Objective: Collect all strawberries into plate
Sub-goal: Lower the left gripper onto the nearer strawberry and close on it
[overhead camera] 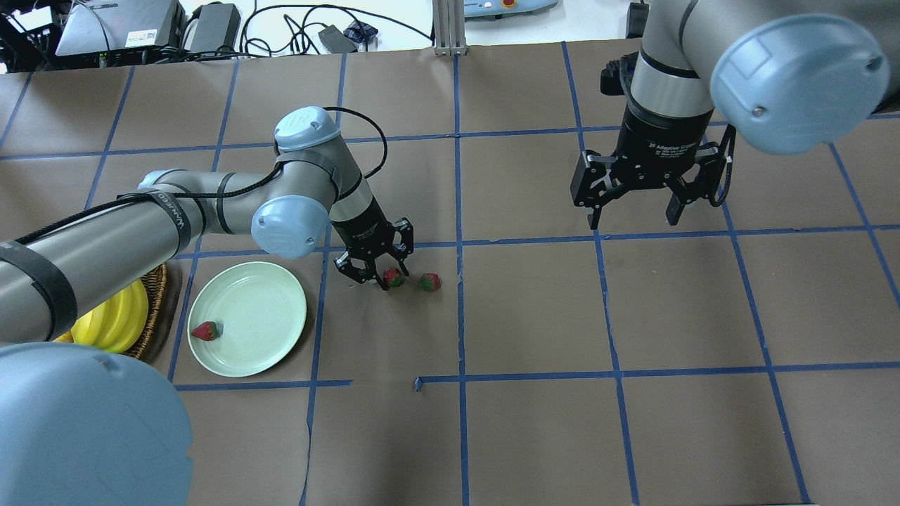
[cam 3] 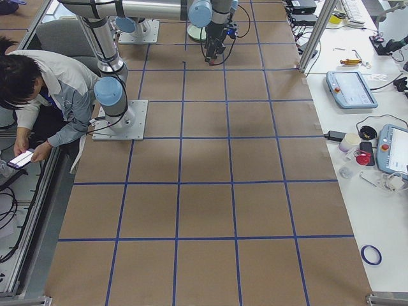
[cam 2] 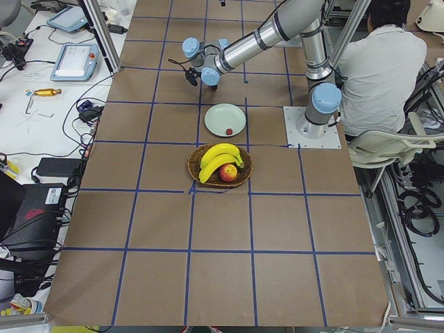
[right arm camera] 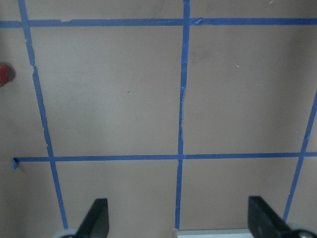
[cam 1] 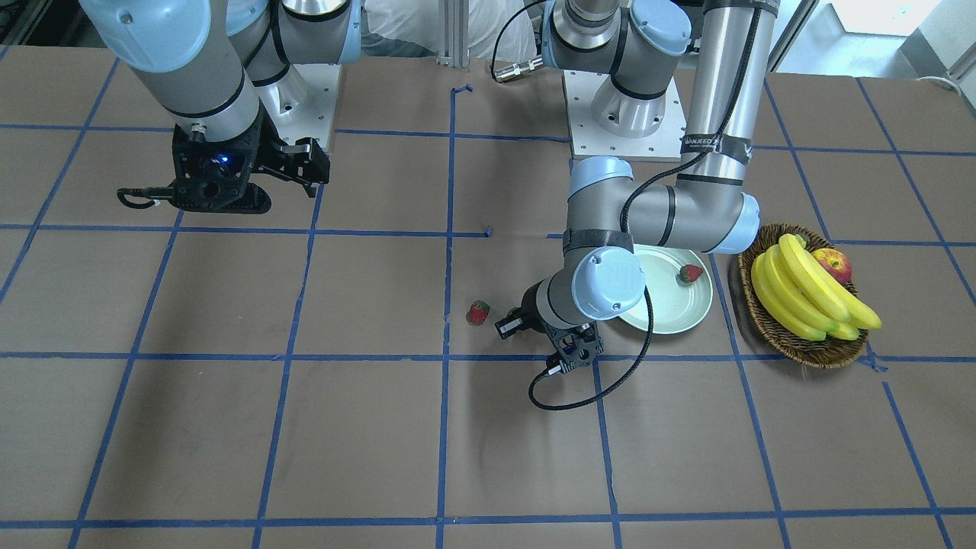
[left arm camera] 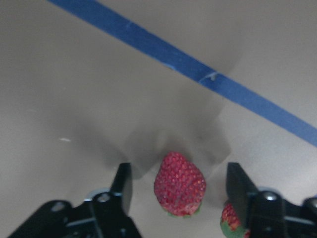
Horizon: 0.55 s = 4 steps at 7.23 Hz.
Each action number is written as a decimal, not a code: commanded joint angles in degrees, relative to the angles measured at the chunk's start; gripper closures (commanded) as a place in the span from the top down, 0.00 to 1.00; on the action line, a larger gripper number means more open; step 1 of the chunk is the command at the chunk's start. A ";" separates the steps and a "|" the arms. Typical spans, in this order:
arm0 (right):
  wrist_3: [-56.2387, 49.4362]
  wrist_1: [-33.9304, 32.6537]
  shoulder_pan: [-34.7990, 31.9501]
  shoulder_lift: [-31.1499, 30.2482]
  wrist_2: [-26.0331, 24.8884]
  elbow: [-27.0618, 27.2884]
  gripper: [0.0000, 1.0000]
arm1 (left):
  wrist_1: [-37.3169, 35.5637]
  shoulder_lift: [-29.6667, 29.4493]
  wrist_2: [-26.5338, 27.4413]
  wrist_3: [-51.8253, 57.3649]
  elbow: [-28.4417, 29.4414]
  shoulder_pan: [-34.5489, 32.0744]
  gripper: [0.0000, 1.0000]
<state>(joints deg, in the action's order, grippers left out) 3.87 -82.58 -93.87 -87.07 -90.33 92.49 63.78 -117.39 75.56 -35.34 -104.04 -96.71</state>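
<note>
The pale green plate (overhead camera: 260,309) lies left of centre with one strawberry (overhead camera: 205,330) near its rim, which also shows as the strawberry (cam 1: 691,273) on the plate (cam 1: 671,305). Two more berries lie on the brown table to the plate's right. My left gripper (overhead camera: 383,270) stands open, low over the table, with the nearer strawberry (left arm camera: 179,184) between its fingers (left arm camera: 122,186), untouched by either. The other strawberry (overhead camera: 429,282) lies just outside the fingers and is partly cut off at the strawberry (left arm camera: 232,224) in the wrist view. My right gripper (overhead camera: 633,216) hangs open and empty, far right.
A wicker basket (cam 1: 762,313) with bananas (cam 1: 801,293) and an apple (cam 1: 833,264) stands right beside the plate, away from the berries. Blue tape lines grid the brown table. A seated person (cam 2: 381,62) is behind the robot's base.
</note>
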 commanded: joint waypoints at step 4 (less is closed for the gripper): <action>0.00 0.05 0.00 -0.03 -0.11 0.05 1.00 | 1.42 2.86 13.33 14.70 2.87 0.29 0.00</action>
<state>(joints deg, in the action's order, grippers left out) 3.87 -82.60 -93.87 -87.12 -90.40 92.51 64.25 -115.45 83.46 -28.14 -102.64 -96.61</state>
